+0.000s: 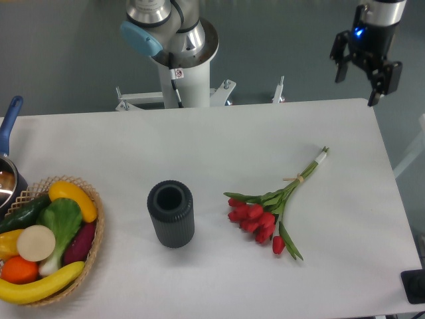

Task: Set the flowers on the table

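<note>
The flowers (265, 216) lie on the table (219, 146); at two o'clock, the gripper (366, 72) hangs released (holding nothing).

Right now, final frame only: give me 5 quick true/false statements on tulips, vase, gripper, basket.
1. The tulip bouquet lies flat on the white table. True.
2. The gripper is clamped on the tulip stems. False: it is up near the top right of the view, apart from the bouquet, jaws open and empty.
3. The dark ribbed vase stands upright, left of the bouquet in the image. True.
4. The tulips are inside the vase. False: they lie on the table beside it, not touching it.
5. The basket of fruit and vegetables sits at the table's right edge. False: it is at the left edge.
</note>
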